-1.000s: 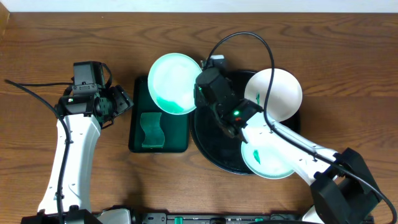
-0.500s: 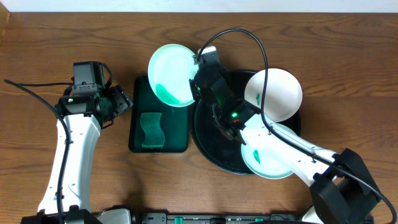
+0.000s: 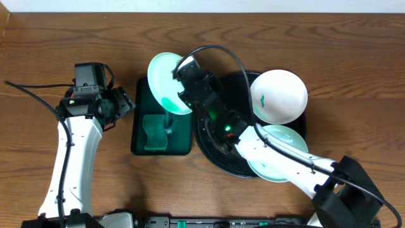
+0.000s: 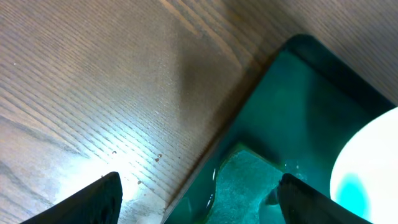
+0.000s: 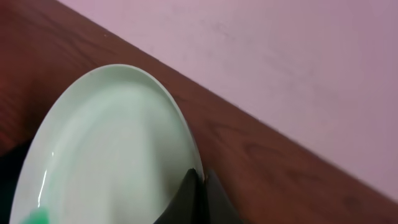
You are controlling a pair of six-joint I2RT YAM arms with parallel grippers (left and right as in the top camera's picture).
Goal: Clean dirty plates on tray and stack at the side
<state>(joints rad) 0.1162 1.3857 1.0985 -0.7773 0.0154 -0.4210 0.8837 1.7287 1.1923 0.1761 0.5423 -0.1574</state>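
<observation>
**Plate held tilted beside the tray**

One plate (image 3: 163, 81) was clear of the tray (image 3: 209, 151), held on edge and steeply tilted just left of its far-left rim. The right end effector (image 3: 182, 81) was clenched on that plate's rim, and the right wrist view showed it pinched tight on the edge. Green smears sat on the plate's lower part. The plate was over the far end of a green tray (image 3: 140, 107), which lay on the counter (image 3: 316, 38) just left of the tray, the two nearly touching. A sponge (image 3: 154, 132) lay in the green tray's near half.

Two more plates lay on the tray. The far plate (image 3: 281, 95) was at its far-right rim. The near plate (image 3: 288, 138) was at its near-right rim, partly hidden under the right arm (image 3: 297, 168).

The left end effector (image 3: 124, 102) was released, its jaws spread wide and empty. It was well above the counter left of the green tray, well apart from the tray.
</observation>
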